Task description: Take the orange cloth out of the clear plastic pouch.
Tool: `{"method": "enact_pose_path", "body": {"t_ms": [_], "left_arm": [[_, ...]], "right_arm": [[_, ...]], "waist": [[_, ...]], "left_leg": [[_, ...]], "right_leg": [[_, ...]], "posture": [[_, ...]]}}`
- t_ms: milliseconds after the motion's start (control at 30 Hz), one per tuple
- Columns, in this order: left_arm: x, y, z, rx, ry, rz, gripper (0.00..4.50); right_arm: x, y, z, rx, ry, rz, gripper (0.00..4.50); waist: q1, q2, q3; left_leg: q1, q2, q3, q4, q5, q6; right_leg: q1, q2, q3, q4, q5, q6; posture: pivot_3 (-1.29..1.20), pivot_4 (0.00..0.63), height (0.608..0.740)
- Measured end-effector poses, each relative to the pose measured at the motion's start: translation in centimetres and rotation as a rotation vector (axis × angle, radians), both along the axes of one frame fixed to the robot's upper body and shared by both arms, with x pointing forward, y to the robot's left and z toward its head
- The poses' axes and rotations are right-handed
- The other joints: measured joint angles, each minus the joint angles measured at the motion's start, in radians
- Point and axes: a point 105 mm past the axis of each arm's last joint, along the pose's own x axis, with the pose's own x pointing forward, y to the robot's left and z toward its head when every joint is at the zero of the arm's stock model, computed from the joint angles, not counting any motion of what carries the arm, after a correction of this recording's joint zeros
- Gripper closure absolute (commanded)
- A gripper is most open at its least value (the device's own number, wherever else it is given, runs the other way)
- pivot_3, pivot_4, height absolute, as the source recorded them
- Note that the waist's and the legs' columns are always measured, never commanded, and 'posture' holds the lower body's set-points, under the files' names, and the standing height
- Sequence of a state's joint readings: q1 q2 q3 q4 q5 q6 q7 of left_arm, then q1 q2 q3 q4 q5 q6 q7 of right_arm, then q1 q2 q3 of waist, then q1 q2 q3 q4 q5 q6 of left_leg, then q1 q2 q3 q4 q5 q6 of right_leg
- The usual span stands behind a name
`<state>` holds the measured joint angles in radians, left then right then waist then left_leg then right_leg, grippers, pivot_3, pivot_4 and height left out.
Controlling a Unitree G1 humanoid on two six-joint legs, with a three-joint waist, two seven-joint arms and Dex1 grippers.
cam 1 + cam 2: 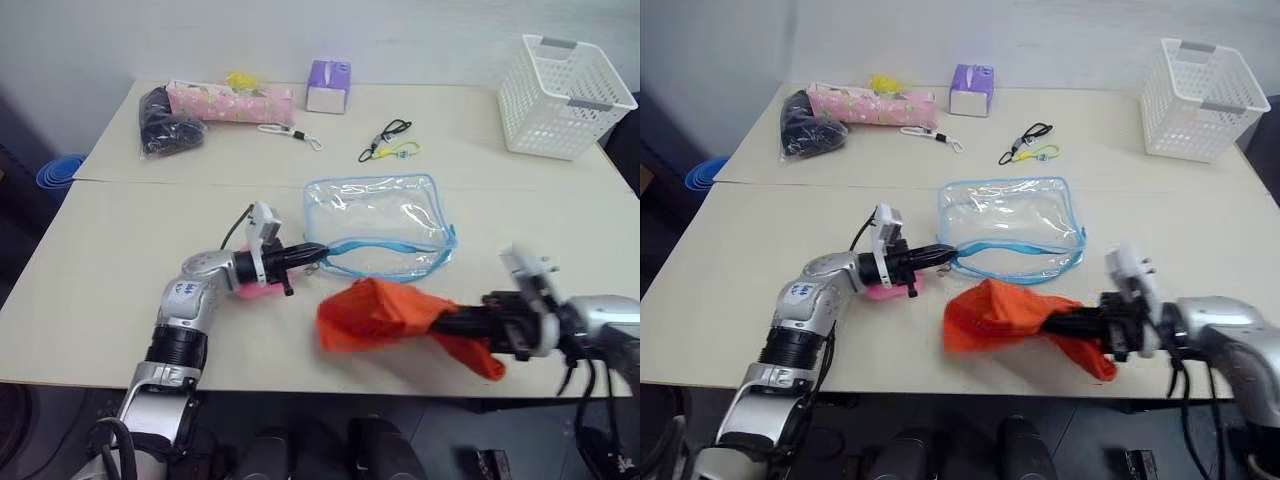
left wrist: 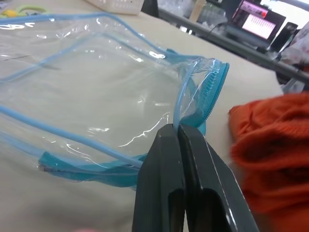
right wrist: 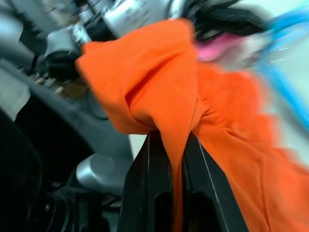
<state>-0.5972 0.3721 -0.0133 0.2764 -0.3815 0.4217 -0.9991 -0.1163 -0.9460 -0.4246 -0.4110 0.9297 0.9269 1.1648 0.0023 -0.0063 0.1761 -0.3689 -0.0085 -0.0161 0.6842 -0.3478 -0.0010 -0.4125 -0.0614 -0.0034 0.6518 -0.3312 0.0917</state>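
The left end effector (image 1: 312, 252) was clamped on the near-left corner of the pouch (image 1: 385, 218), its fingers (image 2: 181, 159) pressed together over the blue zip edging. The pouch lay flat and see-through at mid-worktop (image 1: 120, 260), with nothing orange inside it. The right end effector (image 1: 1060, 322) was pinched shut on the cloth (image 1: 385, 312), which hung bunched from its fingers at the near edge of the worktop, just in front of the pouch and clear of its mouth. A pink toy (image 1: 256, 290) sat under the left wrist.

By that look the cloth was already out, so the remaining risks were small ones. The cloth hung just inside the near edge; released there, it could slide off onto the floor. A loose fold might also catch on the open zip edging if the right arm swung back toward the pouch. The left grip was on a thin slippery edge, so any tug could pull the pouch along or drag the toy with it.
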Motion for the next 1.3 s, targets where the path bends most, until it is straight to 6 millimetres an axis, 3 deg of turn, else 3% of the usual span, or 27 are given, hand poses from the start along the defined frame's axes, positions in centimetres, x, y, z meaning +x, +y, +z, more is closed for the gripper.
{"method": "enact_pose_path", "body": {"t_ms": [200, 300, 367, 467, 600, 633, 667, 733, 800, 933, 1033, 1100, 1200, 1300], "left_arm": [[-2.0, 1.7, -0.7, 0.054, -0.094, -0.102, 4.5], [-2.1, 1.8, -0.6, 0.075, -0.126, -0.131, 4.5], [-2.2, 1.8, -0.8, 0.103, -0.143, -0.153, 4.5], [-2.1, 1.6, -0.9, 0.125, -0.161, -0.182, 4.5], [-2.0, 1.2, -0.8, 0.155, -0.197, -0.218, 4.5], [-1.9, 1.1, -0.9, 0.153, -0.2, -0.217, 4.5], [-1.7, 0.9, -0.9, 0.149, -0.204, -0.221, 4.5], [-1.6, 0.7, -0.7, 0.148, -0.205, -0.237, 4.05], [-1.8, 0.5, -0.7, 0.16, -0.207, -0.267, 3.58], [-2.1, 0.9, -0.7, 0.207, -0.252, -0.298, 2.37], [-2.1, 2.6, 0.5, 0.197, -0.26, -0.255, 1.53], [-2.0, 4.8, 1.8, 0.161, -0.254, -0.165, 0.92], [-3.2, 10.3, 1.8, 0.215, -0.221, -0.012, 0.03], [-4.3, 13.4, 1.3, 0.248, -0.215, 0.12, 0.01]], "right_arm": [[1.6, -6.2, 6.8, -0.013, -0.161, -0.216, 4.47], [3.7, -9.3, 8.1, -0.105, -0.302, -0.32, 4.47], [5.5, -11.7, 7.4, -0.226, -0.402, -0.397, 4.47], [8.0, -14.5, 4.7, -0.345, -0.525, -0.487, 4.47], [8.4, -16.8, -1.1, -0.522, -0.506, -0.498, 4.47], [8.1, -17.1, -2.7, -0.538, -0.477, -0.489, 4.23], [7.8, -17.3, -4.4, -0.55, -0.425, -0.475, 3.96], [7.3, -17.4, -7.0, -0.564, -0.349, -0.455, 3.43], [6.8, -18.0, -8.5, -0.58, -0.306, -0.461, 2.78], [6.1, -18.4, -8.8, -0.576, -0.318, -0.453, 1.45], [4.9, -18.6, -7.8, -0.511, -0.361, -0.465, 0.5], [3.7, -18.3, -6.8, -0.468, -0.41, -0.458, 0.0], [1.3, -15.5, -5.6, -0.379, -0.474, -0.422, 0.0], [-0.1, -11.0, -5.1, -0.298, -0.509, -0.36, 0.0]], "waist": [[0.001, 0.0, 0.0], [-0.001, 0.0, 0.0], [-0.003, 0.0, 0.0], [-0.004, 0.001, 0.0], [0.0, 0.001, 0.0], [-0.001, 0.001, 0.0], [-0.002, 0.001, 0.0], [-0.005, 0.001, 0.0], [-0.006, 0.001, 0.0], [-0.013, 0.001, 0.0], [-0.013, 0.001, 0.0], [-0.01, 0.002, 0.0], [-0.019, 0.003, -0.001], [-0.015, 0.004, -0.001]], "left_leg": [[0.0, 0.0, 0.0, -0.001, 0.0, 0.0], [0.0, 0.0, 0.002, -0.001, 0.0, 0.001], [0.0, 0.0, 0.003, -0.001, 0.0, 0.002], [0.0, 0.0, 0.006, -0.001, 0.0, 0.002], [-0.001, 0.0, 0.007, -0.001, 0.0, 0.002], [-0.001, 0.0, 0.008, -0.001, 0.0, 0.002], [-0.001, 0.0, 0.009, -0.001, 0.0, 0.003], [0.0, 0.0, 0.011, 0.0, 0.0, 0.003], [0.002, 0.0, 0.013, 0.0, 0.0, 0.003], [0.003, 0.001, 0.013, 0.0, 0.001, 0.003], [0.003, 0.001, 0.012, 0.0, 0.0, 0.003], [0.002, 0.002, 0.011, -0.001, 0.0, 0.003], [0.003, 0.004, 0.008, -0.004, -0.002, 0.0], [0.004, 0.003, 0.007, -0.003, -0.002, 0.001]], "right_leg": [[0.0, 0.0, 0.0, -0.001, 0.0, 0.0], [0.001, 0.0, 0.001, -0.004, 0.0, 0.0], [0.001, 0.0, 0.001, -0.004, 0.0, 0.0], [-0.001, 0.0, 0.003, -0.003, 0.0, 0.0], [-0.002, 0.0, 0.002, 0.002, 0.0, 0.0], [-0.002, 0.0, 0.003, 0.002, 0.0, 0.0], [-0.002, 0.0, 0.004, 0.002, 0.0, 0.0], [-0.002, 0.0, 0.006, 0.001, 0.0, 0.0], [-0.002, 0.0, 0.008, 0.002, 0.0, 0.0], [-0.002, 0.001, 0.009, 0.002, 0.0, 0.0], [-0.002, 0.001, 0.008, 0.002, 0.0, 0.0], [-0.002, 0.001, 0.008, 0.002, 0.0, 0.0], [-0.002, 0.002, 0.006, 0.003, 0.0, 0.0], [0.001, 0.001, 0.007, 0.0, 0.0, -0.001]], "posture": [[0.0, 0.15, 0.74], [0.0, 0.15, 0.74], [0.0, 0.15, 0.74], [0.0, 0.15, 0.74], [0.0, 0.15, 0.74], [0.0, 0.15, 0.74], [0.0, 0.15, 0.74], [0.0, 0.15, 0.74], [0.0, 0.15, 0.74], [0.0, 0.15, 0.74], [0.0, 0.15, 0.74], [0.0, 0.15, 0.74], [0.0, 0.15, 0.74], [0.0, 0.15, 0.74]]}}
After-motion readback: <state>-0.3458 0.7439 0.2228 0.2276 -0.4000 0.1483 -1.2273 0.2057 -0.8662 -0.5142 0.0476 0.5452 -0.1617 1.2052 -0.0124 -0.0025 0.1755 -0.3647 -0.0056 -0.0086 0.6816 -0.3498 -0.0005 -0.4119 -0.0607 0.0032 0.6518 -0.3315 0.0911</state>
